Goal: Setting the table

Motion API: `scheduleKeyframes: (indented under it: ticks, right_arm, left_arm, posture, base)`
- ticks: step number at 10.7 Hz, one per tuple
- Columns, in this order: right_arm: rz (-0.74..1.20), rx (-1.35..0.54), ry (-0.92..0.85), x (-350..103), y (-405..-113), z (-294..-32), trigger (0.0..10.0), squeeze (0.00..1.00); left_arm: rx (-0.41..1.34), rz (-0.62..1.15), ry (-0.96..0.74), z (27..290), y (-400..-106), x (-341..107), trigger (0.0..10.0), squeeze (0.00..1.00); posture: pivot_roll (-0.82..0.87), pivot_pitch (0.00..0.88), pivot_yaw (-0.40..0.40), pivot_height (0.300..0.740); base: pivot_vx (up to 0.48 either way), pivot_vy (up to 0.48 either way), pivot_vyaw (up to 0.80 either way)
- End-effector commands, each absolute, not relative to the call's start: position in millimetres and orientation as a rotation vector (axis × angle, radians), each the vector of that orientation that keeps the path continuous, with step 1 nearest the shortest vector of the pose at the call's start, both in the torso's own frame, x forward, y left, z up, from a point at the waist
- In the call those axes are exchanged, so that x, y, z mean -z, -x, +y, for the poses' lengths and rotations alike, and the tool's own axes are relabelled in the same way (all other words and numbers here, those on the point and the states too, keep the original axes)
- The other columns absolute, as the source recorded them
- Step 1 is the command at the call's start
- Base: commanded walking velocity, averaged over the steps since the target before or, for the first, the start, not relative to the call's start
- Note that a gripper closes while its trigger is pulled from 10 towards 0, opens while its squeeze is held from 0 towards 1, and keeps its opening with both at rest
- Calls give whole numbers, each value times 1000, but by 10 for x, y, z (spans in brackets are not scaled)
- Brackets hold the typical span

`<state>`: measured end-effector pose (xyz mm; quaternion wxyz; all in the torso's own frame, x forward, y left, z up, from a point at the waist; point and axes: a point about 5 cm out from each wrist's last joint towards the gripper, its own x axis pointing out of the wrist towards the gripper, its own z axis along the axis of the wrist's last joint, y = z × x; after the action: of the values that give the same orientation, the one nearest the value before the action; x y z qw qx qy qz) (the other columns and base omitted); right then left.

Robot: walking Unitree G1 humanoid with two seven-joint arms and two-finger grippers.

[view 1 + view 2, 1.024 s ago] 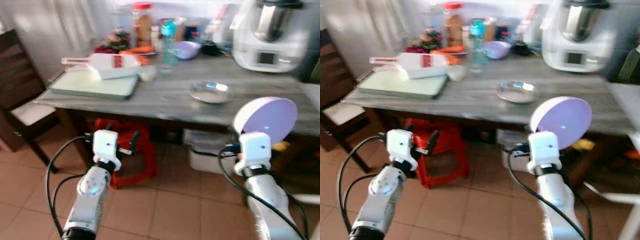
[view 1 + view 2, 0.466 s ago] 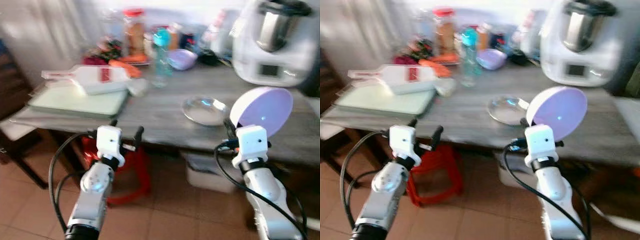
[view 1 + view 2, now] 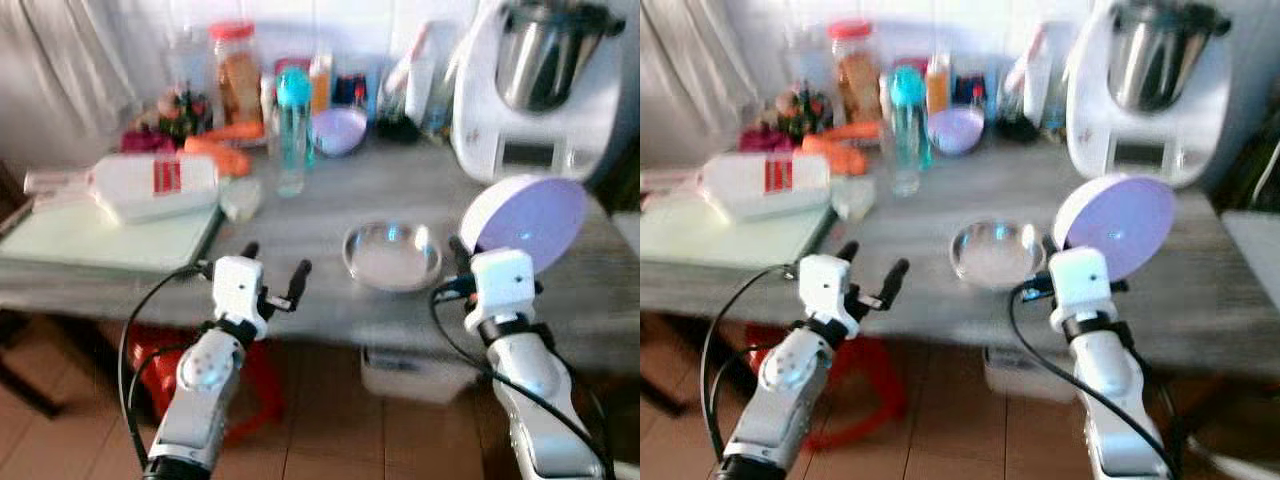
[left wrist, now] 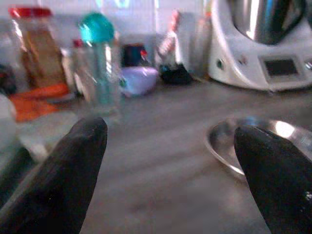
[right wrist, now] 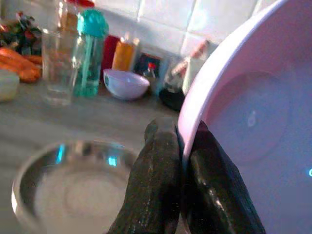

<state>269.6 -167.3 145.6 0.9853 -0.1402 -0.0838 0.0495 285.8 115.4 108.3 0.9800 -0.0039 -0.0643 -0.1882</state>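
Observation:
My right gripper (image 5: 181, 146) is shut on the rim of a lilac bowl (image 3: 525, 222), which stands on edge above the front of the grey wooden table (image 3: 300, 215). Just beside the lilac bowl, towards the table's middle, a shallow steel bowl (image 3: 392, 255) sits on the table; it also lies left of the held bowl (image 5: 253, 107) in the right wrist view. My left gripper (image 3: 275, 265) is open with nothing between its fingers, at the table's front edge, left of the steel bowl (image 4: 253, 141).
A white kitchen machine (image 3: 535, 90) stands at the back right. A teal bottle (image 3: 292, 130), a small lilac bowl (image 3: 338, 130), a red-lidded jar (image 3: 232, 75) and carrots (image 3: 215, 155) crowd the back. A green cutting board (image 3: 100, 240) lies at the left. A red stool (image 3: 150, 350) stands under the table.
The camera has come closer to the table and the whole scene has shifted. Both grippers now reach its front edge. The right gripper still holds the lilac bowl; the left stays open.

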Motion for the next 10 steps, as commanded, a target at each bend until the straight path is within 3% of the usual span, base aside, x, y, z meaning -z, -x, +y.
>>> scheduleKeyframes:
  ticks: [1, 6, 10]
  right_arm:
    - [-200, -121, 273, -1518, -2711, -1605, 10000, 0]
    - [-215, -185, 299, -1539, -2700, -1575, 10000, 0]
    - [-211, -219, 282, -1515, -2674, -1482, 10000, 0]
  left_arm:
    - [354, -120, -1, 1267, -2857, -1076, 10000, 0]
    - [359, -122, -14, 1307, -2877, -1096, 10000, 0]
    - [418, -120, -91, 1365, -2707, -1038, 10000, 0]
  posture:
    - [26, 0, 8, 740]
    - [25, 0, 8, 740]
    - [31, 0, 5, 740]
  base:
    - [439, 0, 0]
    - [412, 0, 0]
    - [0, 0, 416]
